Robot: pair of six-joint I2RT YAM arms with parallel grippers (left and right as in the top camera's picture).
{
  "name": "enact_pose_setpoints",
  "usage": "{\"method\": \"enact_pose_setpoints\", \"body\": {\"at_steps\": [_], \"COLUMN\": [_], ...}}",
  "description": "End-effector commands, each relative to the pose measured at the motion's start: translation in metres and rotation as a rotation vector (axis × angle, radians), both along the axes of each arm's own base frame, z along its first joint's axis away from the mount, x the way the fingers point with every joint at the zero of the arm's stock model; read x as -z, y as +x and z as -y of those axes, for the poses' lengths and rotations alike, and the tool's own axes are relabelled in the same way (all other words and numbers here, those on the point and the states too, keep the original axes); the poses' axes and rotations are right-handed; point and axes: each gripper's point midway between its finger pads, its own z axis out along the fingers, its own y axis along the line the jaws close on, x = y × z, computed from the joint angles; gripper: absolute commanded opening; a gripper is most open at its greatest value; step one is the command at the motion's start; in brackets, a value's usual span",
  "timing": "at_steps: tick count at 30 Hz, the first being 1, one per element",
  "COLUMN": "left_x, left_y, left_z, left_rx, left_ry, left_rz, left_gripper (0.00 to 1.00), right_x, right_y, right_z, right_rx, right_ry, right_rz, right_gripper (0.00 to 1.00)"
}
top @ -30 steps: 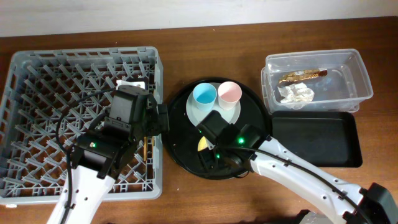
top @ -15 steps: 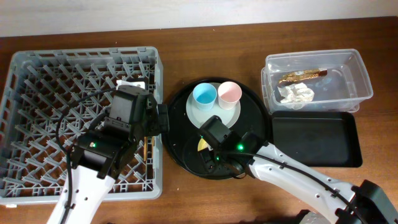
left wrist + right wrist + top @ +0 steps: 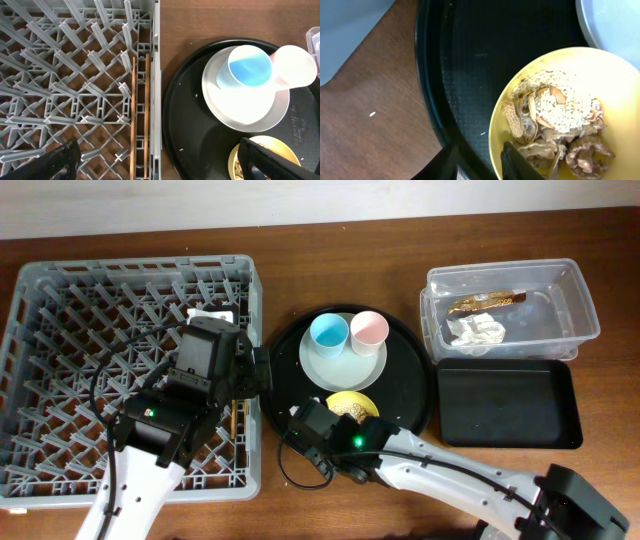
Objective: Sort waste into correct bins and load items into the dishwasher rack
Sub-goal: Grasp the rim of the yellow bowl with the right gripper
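Note:
A yellow bowl point(image 3: 350, 402) holding tan food scraps point(image 3: 555, 115) sits at the front of the round black tray point(image 3: 410, 380). My right gripper point(image 3: 479, 148) is open and straddles the bowl's near-left rim, one finger point(image 3: 517, 162) inside it and the other outside. Behind the bowl, a blue cup point(image 3: 328, 333) and a pink cup point(image 3: 368, 330) stand on the pale plate point(image 3: 350, 367). Chopsticks point(image 3: 140, 115) lie in the grey rack point(image 3: 130, 268) along its right wall. My left gripper point(image 3: 162, 165) hangs wide open over that wall, holding nothing.
A clear tub point(image 3: 585, 310) at the back right holds the gold wrapper point(image 3: 487, 302) and the white napkin point(image 3: 475, 330). In front of it lies a shallow black rectangular tray point(image 3: 510, 405). Bare wooden table surrounds everything.
My right arm has drawn back toward the front left, uncovering the yellow bowl, and its jaws have narrowed around the bowl's rim. The left arm has not moved.

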Motion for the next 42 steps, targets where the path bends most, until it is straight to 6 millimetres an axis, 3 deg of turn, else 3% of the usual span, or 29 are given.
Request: {"method": "enact_pose_setpoints", "body": {"at_steps": [1, 2, 5, 7, 10, 16, 19, 22, 34, 39, 42], "left_x": [-0.006, -0.006, -0.006, -0.006, -0.006, -0.006, -0.006, -0.006, -0.006, -0.006, -0.006], "left_y": [0.001, 0.001, 0.001, 0.001, 0.001, 0.001, 0.001, 0.001, 0.001, 0.001, 0.001], "left_z": [0.000, 0.000, 0.000, 0.000, 0.000, 0.000, 0.000, 0.000, 0.000, 0.000, 0.000], "left_rx": [0.002, 0.002, 0.002, 0.002, 0.002, 0.002, 0.002, 0.002, 0.002, 0.002, 0.002], "left_ry": [-0.010, -0.010, -0.010, -0.010, -0.010, -0.010, -0.010, -0.010, -0.010, -0.010, -0.010], "left_rz": [0.013, 0.013, 0.013, 0.013, 0.013, 0.013, 0.013, 0.013, 0.013, 0.013, 0.013], "left_gripper": [0.99, 0.99, 0.99, 0.99, 0.99, 1.00, 0.99, 0.99, 0.99, 0.99, 1.00], "right_x": [0.019, 0.024, 0.028, 0.028, 0.021, 0.021, 0.022, 0.023, 0.018, 0.005, 0.008], "right_y": [0.002, 0.001, 0.006, 0.009, 0.021, 0.033, 0.030, 0.027, 0.032, 0.037, 0.029], "right_z": [0.004, 0.004, 0.009, 0.017, 0.037, 0.054, 0.051, 0.049, 0.044, 0.037, 0.041], "right_rx": [-0.005, -0.006, 0.010, 0.051, 0.176, 0.263, 0.257, 0.246, 0.194, 0.173, 0.166], "right_ry": [-0.062, -0.074, -0.106, -0.126, -0.156, -0.156, -0.146, -0.138, -0.135, -0.124, -0.138], "right_rz": [-0.003, -0.011, 0.007, 0.017, 0.049, 0.039, 0.023, 0.005, 0.026, 0.042, 0.003], "right_gripper": [0.34, 0.38, 0.38, 0.32, 0.30, 0.27, 0.24, 0.15, 0.22, 0.22, 0.22]}}
